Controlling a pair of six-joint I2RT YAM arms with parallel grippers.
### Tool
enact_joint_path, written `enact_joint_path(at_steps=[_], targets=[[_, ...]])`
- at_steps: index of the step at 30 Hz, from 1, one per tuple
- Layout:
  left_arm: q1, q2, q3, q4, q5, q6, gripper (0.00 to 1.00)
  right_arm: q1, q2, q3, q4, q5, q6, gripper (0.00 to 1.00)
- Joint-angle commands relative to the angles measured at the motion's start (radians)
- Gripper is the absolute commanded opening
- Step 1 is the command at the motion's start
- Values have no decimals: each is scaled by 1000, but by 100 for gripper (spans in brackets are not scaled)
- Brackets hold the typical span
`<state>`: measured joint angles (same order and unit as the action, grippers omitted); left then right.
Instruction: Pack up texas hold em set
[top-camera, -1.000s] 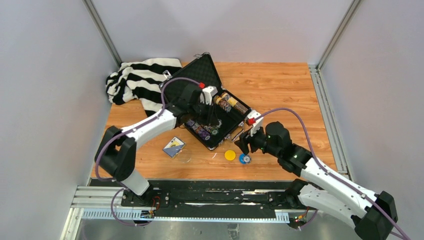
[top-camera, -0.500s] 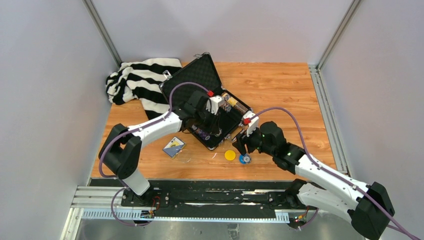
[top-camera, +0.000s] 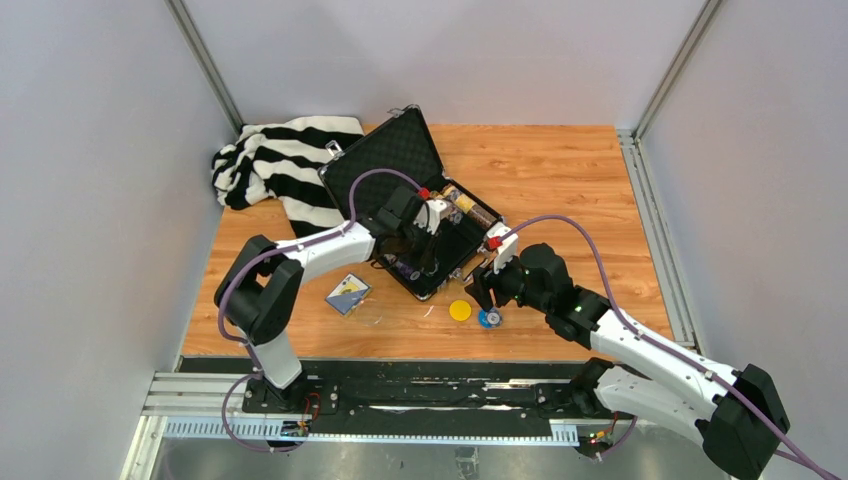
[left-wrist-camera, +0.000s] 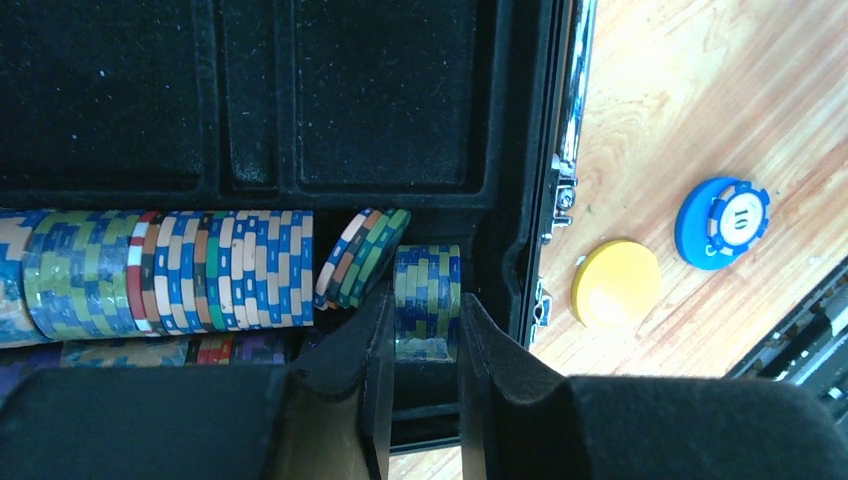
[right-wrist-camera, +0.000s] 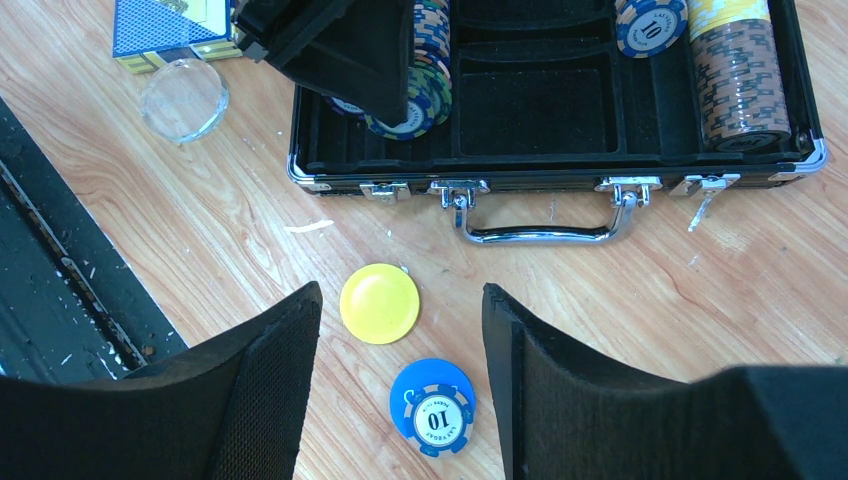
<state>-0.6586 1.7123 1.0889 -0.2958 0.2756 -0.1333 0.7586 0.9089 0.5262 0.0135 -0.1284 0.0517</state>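
The case (right-wrist-camera: 560, 178) sits open on the wooden surface (top-camera: 560, 170), with its lid (top-camera: 395, 150) tipped back toward the far side and its handle (right-wrist-camera: 545, 228) facing the arms. That makes sense to me: the foam slots (right-wrist-camera: 540, 110) are exposed from above, and both arms can reach in from the near edge.

Most chips are in already. A long chip row (left-wrist-camera: 200, 270) lies in its groove, with a few leaning chips (left-wrist-camera: 360, 255) slumped at the end of it. The left hand (left-wrist-camera: 424, 325) is down in that same groove, nearly closed and pinching a little stack of chips (left-wrist-camera: 427, 280) right by the case wall. My guess is it's holding them on edge so they go in upright and fill the gap. It might nudge the slumped ones straight too.

Just outside the case, in front of the handle, a yellow disc (right-wrist-camera: 379, 303) and a blue disc (right-wrist-camera: 432, 405) marked 10 lie flat on the wood, close together. The right hand (right-wrist-camera: 400, 330) hangs over them, spread wide with one finger on each side, and it's holding nothing. It looks lined up for a grab, though flat discs on wood are a pain to pinch. I can't tell which one it's after.

Off to the left are a clear disc (right-wrist-camera: 184, 98) and the card box (right-wrist-camera: 165, 25), neither packed yet. The striped cloth (top-camera: 280, 165) is bunched beside the lid, out of the way.
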Motion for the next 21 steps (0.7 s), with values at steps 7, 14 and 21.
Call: enact_joint_path(at_steps=[7, 14, 21], targets=[[-31, 67, 79, -14, -58, 19, 0, 3, -7, -15, 8, 21, -5, 59], [-33, 81, 90, -47, -118, 24, 21, 1, -9, -20, 8, 26, -7, 59], [-33, 48, 103, -82, -205, 28, 46, 0, 5, -16, 19, 22, -9, 59]])
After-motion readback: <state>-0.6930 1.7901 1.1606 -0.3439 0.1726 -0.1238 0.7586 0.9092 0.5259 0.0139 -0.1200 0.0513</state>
